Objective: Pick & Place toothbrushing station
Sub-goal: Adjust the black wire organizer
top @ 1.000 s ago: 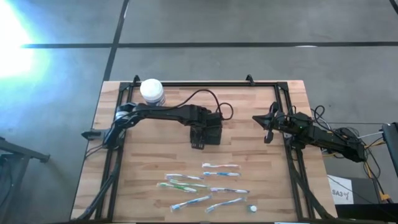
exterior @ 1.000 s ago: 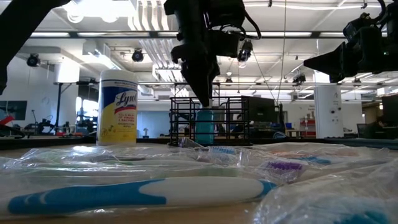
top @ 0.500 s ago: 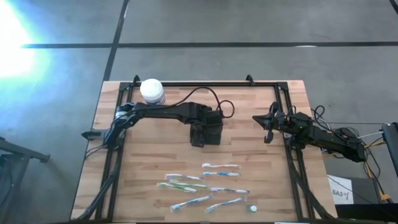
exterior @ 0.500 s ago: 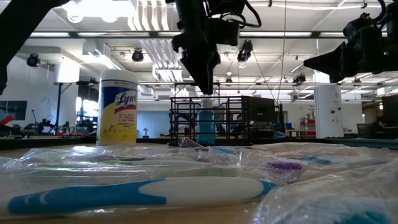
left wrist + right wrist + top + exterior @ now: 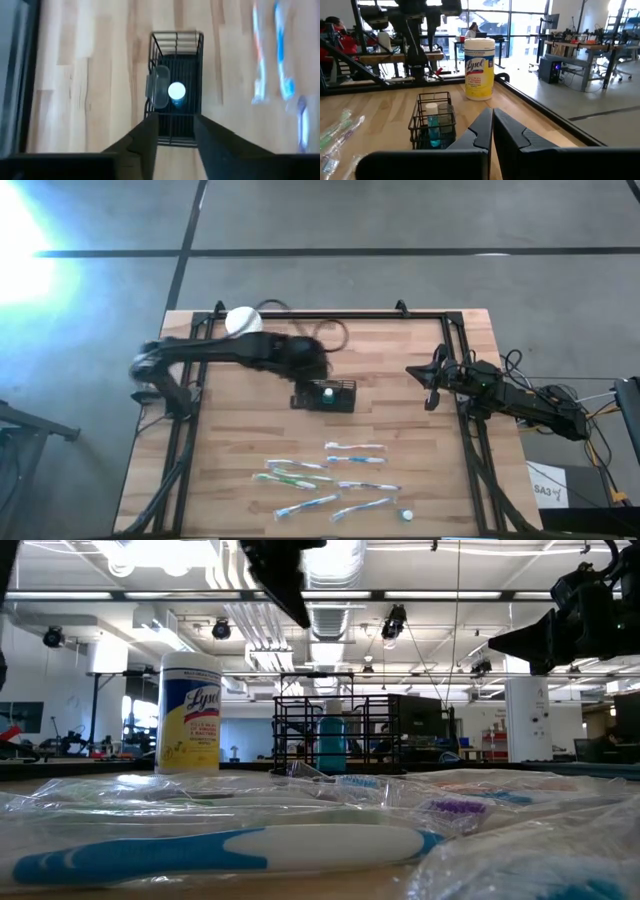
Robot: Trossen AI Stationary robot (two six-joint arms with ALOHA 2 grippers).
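The toothbrushing station (image 5: 325,395) is a small black wire caddy standing on its base mid-table. Inside it stand a blue bottle with a white cap (image 5: 176,92) and a clear cup (image 5: 159,90). My left gripper (image 5: 175,145) hangs open above the caddy's left end, clear of it. It also shows in the high view (image 5: 312,368) and at the top of the low view (image 5: 278,575). My right gripper (image 5: 492,125) waits shut at the table's right edge (image 5: 430,383), pointing level toward the caddy (image 5: 432,125).
A white-lidded wipes jar with a yellow label (image 5: 243,323) stands at the far left, behind the left arm. Several packaged toothbrushes (image 5: 335,475) lie toward the near edge, with a small white cap (image 5: 406,513) beside them. Bare wood lies between the caddy and the toothbrushes.
My left gripper has risen from just over the caddy and drawn back toward the table's left edge, the arm folding back quickly. The caddy and the bottle in it stay where they were.
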